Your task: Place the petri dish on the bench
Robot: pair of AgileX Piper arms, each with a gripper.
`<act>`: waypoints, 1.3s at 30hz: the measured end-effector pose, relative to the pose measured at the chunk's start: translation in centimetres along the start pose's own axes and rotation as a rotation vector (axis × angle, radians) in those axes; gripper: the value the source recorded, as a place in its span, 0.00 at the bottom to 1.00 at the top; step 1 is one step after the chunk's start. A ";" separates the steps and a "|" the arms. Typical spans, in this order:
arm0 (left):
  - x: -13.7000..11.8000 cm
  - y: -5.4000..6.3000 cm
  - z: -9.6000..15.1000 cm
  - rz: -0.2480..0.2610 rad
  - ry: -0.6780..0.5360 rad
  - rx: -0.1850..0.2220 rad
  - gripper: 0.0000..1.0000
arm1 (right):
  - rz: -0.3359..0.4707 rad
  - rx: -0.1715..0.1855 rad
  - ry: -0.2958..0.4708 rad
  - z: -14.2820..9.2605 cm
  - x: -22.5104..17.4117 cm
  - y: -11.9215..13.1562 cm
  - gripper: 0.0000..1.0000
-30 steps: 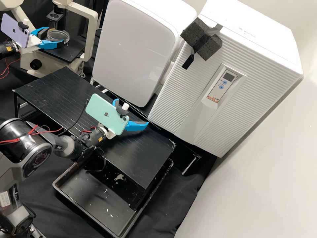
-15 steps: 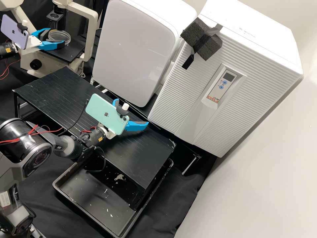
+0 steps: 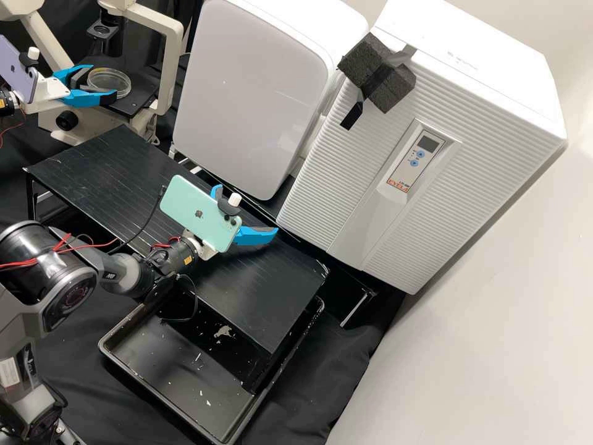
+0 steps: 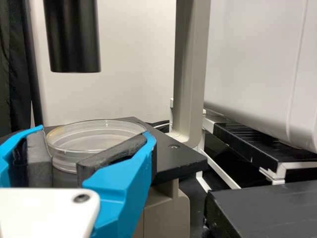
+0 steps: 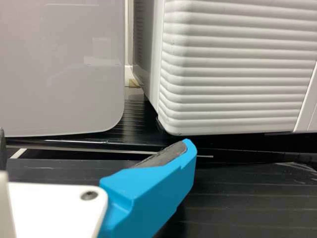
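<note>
Fingers [image 4: 121, 183] of my left gripper [image 3: 104, 82] and right gripper [image 3: 247, 209] are standing parted, petri dish [image 4: 94, 136] sitting on microscope stage [image 4: 176, 166] near left pair, likely light, slick, brittle, wanting gentle side-wall pressure.

I read red "EYELA" [image 3: 398, 185] on the ribbed white cabinet [image 3: 346, 198], right of centre; apple logos [image 3: 199, 214] mark the mint-green phone [image 3: 184, 199] and lilac phone [image 3: 13, 55], left.

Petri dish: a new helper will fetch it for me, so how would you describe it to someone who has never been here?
At the upper left of the high view stands a cream microscope. On its black platform, by the open left hand, sits the shallow, round dish. It is see-through, unlike the black platform and the blue fingers.
</note>
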 end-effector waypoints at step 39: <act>2.0 0.9 0.9 -0.049 0.017 0.013 1.00 | 0.000 0.000 0.000 0.0 0.0 0.0 1.00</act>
